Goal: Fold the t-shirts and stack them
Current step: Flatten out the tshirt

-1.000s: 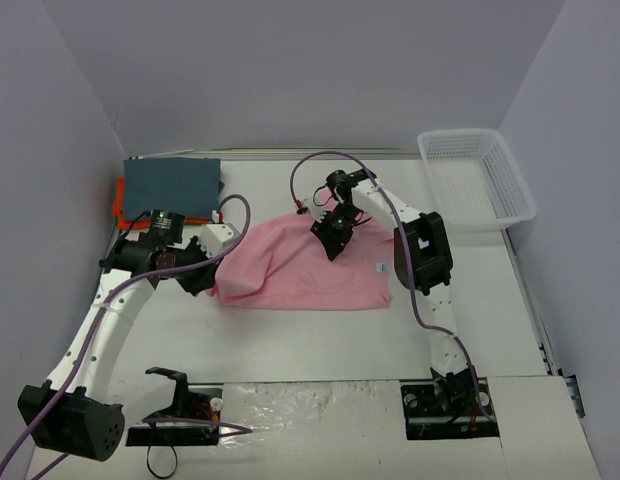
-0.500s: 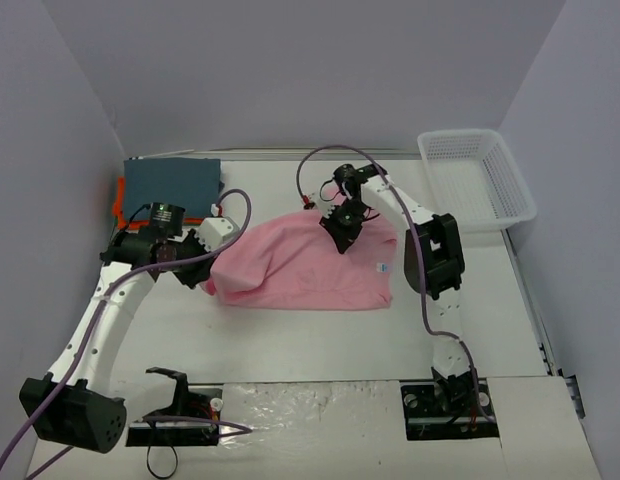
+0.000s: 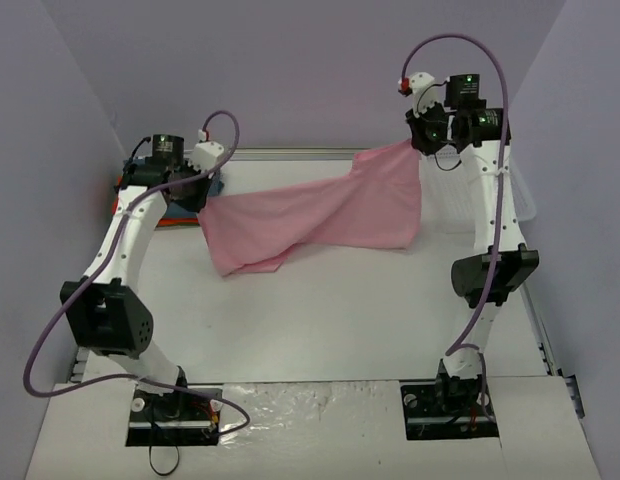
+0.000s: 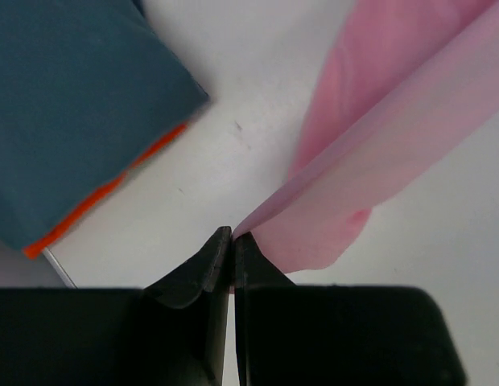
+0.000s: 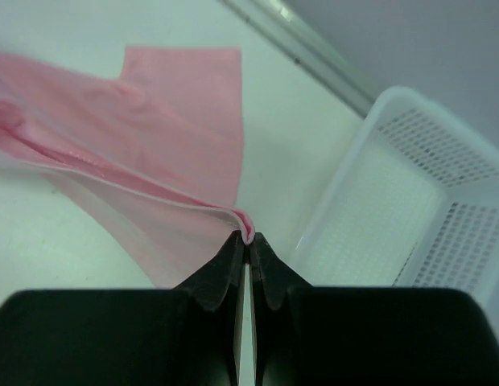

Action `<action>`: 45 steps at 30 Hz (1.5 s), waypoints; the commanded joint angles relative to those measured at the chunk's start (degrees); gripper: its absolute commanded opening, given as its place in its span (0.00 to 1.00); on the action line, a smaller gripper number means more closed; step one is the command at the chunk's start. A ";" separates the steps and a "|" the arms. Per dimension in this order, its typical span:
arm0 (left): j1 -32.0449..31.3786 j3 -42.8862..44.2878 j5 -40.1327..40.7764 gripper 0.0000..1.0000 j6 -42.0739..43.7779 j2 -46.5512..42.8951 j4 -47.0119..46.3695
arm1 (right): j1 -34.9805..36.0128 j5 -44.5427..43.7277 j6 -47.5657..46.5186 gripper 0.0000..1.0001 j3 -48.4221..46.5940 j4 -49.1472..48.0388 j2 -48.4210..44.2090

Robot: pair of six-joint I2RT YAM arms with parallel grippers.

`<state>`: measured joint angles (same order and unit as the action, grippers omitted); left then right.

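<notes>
While both arms stand raised over the counter (image 3: 320,320), I see the pink t-shirt (image 3: 320,215) stretched between them like a sagging banner. My left tool (image 4: 232,241) is pinched tight on one edge of the pink cloth; in the left wrist view the two dark fingers meet with only the thin fabric caught at their tips. My right tool (image 5: 248,240) is clamped just as closely on a small bunched fold of the shirt's other end, and in the overhead view it sits higher than the left one. From the right grip the cloth falls in a broad sheet, while its left part droops in a loose lobe toward the counter; whether that lobe touches the surface I cannot tell.

At the far left corner the blue-grey t-shirt (image 4: 80,104) lies folded flat on the orange t-shirt (image 4: 113,189), whose edge peeks out beneath it. A white mesh basket (image 5: 346,161) sits at the far right, just beside the right tool's hanging cloth.
</notes>
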<state>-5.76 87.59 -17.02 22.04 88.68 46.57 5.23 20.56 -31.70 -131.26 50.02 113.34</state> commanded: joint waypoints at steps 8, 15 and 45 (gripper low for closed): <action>2.33 24.48 -6.01 0.02 -7.10 -1.83 3.00 | 0.48 6.77 3.31 0.00 -2.88 -3.26 -15.03; 2.24 6.65 -10.05 0.02 -4.56 -24.04 5.01 | 0.48 8.53 4.81 0.00 17.24 -3.09 -34.83; 2.15 6.79 -6.37 0.02 -11.76 0.67 -1.83 | -0.14 -3.15 12.72 0.00 11.92 -14.25 -8.01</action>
<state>-3.64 93.41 -24.62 11.86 82.26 48.23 5.48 20.18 -19.27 -116.38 37.98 99.15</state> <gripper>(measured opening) 0.035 0.007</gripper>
